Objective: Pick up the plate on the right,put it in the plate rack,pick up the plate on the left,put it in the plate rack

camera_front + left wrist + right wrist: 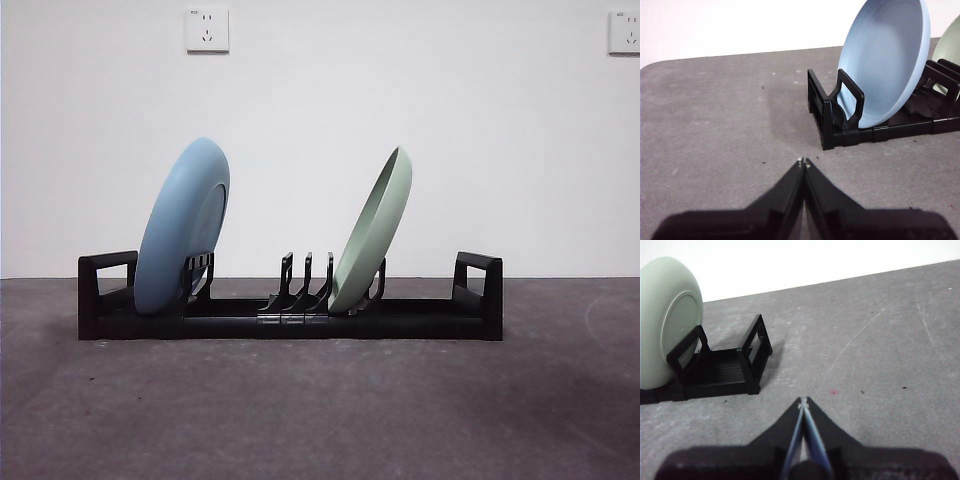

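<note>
The black plate rack (400,318) lies across the middle of the grey table in the front view. A blue plate (180,228) stands tilted in its left end, and a green plate (374,228) leans among the prongs right of centre. My left gripper (804,162) is shut and empty, hovering over the table a short way off the rack's left end (832,107), with the blue plate (885,60) in sight. My right gripper (803,401) is shut and empty too, off the rack's right end (747,357), facing the green plate (667,315). Neither arm shows in the front view.
Grey tabletop (320,410) stretches in front of and around the rack. A white wall with two sockets (207,29) stands behind. Several free prongs (300,285) rise between the two plates.
</note>
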